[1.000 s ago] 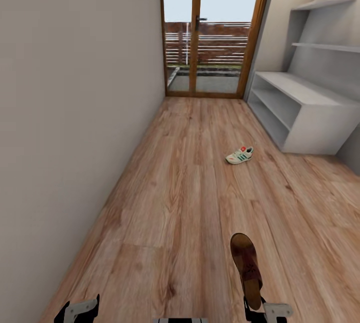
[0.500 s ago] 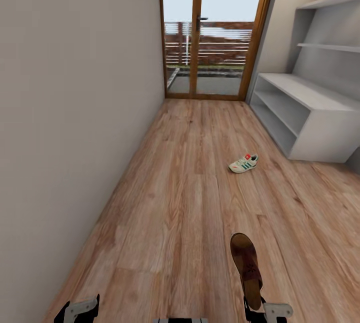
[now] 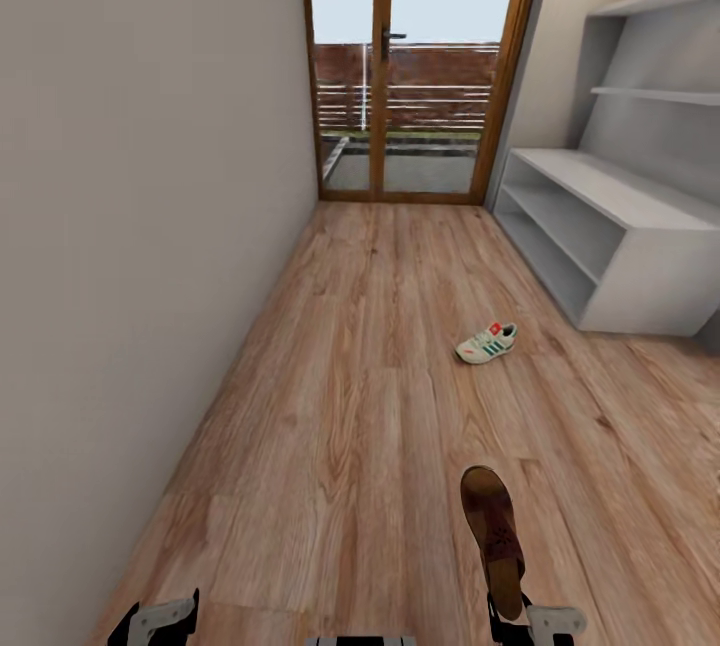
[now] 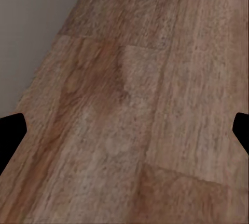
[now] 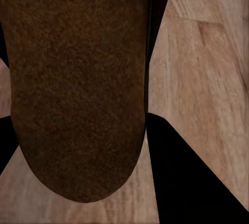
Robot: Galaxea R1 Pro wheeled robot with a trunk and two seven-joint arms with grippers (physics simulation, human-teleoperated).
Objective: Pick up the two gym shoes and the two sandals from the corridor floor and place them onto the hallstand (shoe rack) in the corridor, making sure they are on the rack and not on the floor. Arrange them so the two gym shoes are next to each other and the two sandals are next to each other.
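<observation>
Your right gripper (image 3: 507, 616) sits low, clamped on a sandal (image 3: 493, 536) pointing forward over the floor (image 3: 360, 406), your left gripper (image 4: 124, 130) spread empty, a gym shoe (image 3: 487, 342) lying near the hallstand (image 3: 640, 256).

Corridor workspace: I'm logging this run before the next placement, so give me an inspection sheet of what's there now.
Surface: corridor floor, wood-grain planks.
Job's things: one gym shoe lying on the floor, apart from the hallstand; one sandal held off the floor, toe pointing forward; hallstand tiers bare where seen.
Clutter: nothing seen.
Pincers: right pincer shut on the sandal; left pincer open, holding nothing, above bare floor.
Cables: nothing seen.
Surroundings: plain wall to the left, glass door at the far end.
</observation>
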